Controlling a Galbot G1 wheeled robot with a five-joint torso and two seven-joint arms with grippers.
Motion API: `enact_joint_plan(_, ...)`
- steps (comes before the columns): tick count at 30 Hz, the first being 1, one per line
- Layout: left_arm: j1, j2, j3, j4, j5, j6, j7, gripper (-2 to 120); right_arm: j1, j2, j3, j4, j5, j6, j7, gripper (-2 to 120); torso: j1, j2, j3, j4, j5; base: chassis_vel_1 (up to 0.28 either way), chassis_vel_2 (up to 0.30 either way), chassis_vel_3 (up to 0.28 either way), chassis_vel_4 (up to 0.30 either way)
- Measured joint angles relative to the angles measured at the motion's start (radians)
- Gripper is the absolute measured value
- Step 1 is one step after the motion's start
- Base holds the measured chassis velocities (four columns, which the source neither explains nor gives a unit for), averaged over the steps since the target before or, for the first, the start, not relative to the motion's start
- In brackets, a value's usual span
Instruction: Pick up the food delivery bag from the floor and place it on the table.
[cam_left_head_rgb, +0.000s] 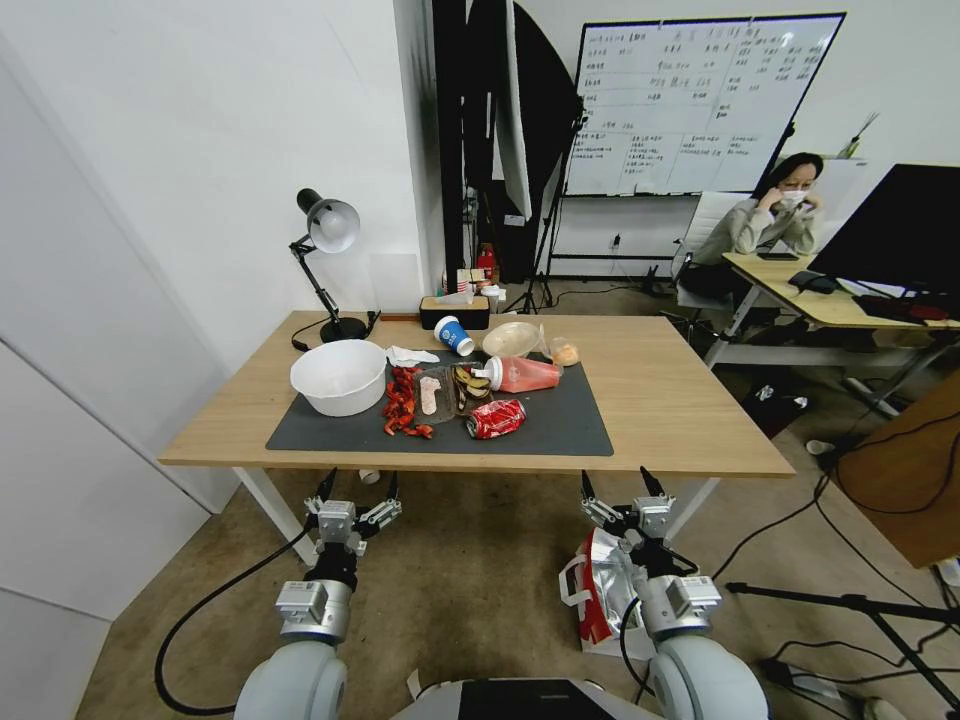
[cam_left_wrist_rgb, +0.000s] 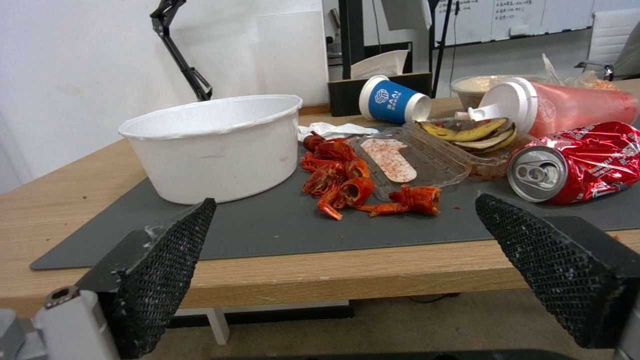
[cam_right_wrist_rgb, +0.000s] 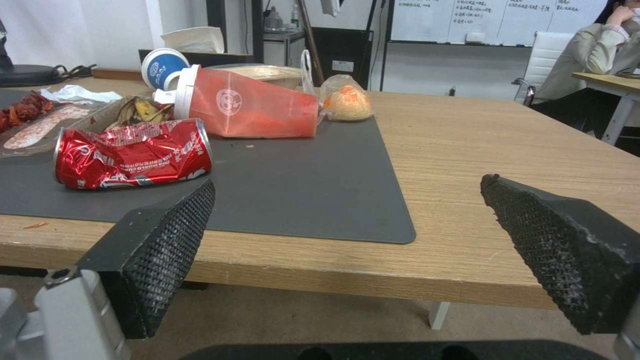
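Note:
The food delivery bag (cam_left_head_rgb: 600, 590) stands on the floor (cam_left_head_rgb: 470, 590) beneath my right arm, its silver foil lining and a white strap handle showing; the arm hides part of it. The table (cam_left_head_rgb: 680, 400) is a light-wood top with a dark grey mat (cam_left_head_rgb: 560, 425). My left gripper (cam_left_head_rgb: 357, 486) hangs open just short of the table's front edge, level with the mat's left part. My right gripper (cam_left_head_rgb: 618, 484) is also open, near the front edge to the right, above the bag. Both hold nothing. In the wrist views, the open fingers (cam_left_wrist_rgb: 167, 270) (cam_right_wrist_rgb: 167, 240) frame the tabletop.
On the mat lie a white bowl (cam_left_head_rgb: 338, 375), crayfish shells (cam_left_head_rgb: 400, 405), a crushed red can (cam_left_head_rgb: 497, 418), a tipped red cup (cam_left_head_rgb: 522, 374) and a blue paper cup (cam_left_head_rgb: 455, 335). A desk lamp (cam_left_head_rgb: 325, 250) stands at the back left. Black cables (cam_left_head_rgb: 790, 520) trail right.

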Motion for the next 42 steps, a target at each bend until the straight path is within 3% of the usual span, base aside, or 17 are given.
enact_joint_plan(27, -0.002, 0.002, -0.002, 0.001, -0.003, -0.001, 0.003, 100, 0.0, 0.0, 0.0, 0.0, 0.0, 0.0, 0.0, 100, 0.0, 0.0, 0.0, 0.0002, 0.0, 0.0, 0.0, 0.0, 0.0)
enact_joint_plan(30, -0.063, 0.027, -0.054, 0.032, -0.06, -0.023, 0.045, 100, 0.01, -0.001, 0.005, -0.004, 0.002, 0.001, -0.002, 100, 0.0, 0.0, 0.0, 0.0001, -0.0001, 0.0, 0.0, 0.0, 0.0)
enact_joint_plan(31, -0.132, 0.049, -0.108, 0.063, -0.119, -0.049, 0.098, 100, 0.076, -0.009, 0.035, -0.027, 0.016, 0.011, -0.017, 100, 0.0, 0.0, 0.0, -0.0003, -0.0005, 0.0, 0.0, 0.0, 0.0)
enact_joint_plan(35, -0.231, 0.086, -0.184, 0.105, -0.195, -0.085, 0.169, 100, 0.207, -0.026, 0.084, -0.063, 0.044, 0.03, -0.043, 100, 0.0, 0.0, 0.0, -0.0002, 0.0006, 0.0, 0.0, 0.0, 0.0)
enact_joint_plan(37, -0.23, 0.082, -0.178, 0.106, -0.197, -0.085, 0.183, 100, 0.223, -0.032, 0.094, -0.061, 0.058, 0.027, -0.051, 100, 0.001, 0.0, 0.0, 0.0007, 0.0, 0.0, 0.0, 0.0, 0.0)
enact_joint_plan(42, -0.218, 0.081, -0.171, 0.092, -0.191, -0.073, 0.196, 100, 0.226, -0.031, 0.094, -0.043, 0.07, 0.008, -0.068, 100, 0.0, 0.0, 0.0, 0.0001, 0.0001, 0.0, 0.0, 0.0, 0.0)
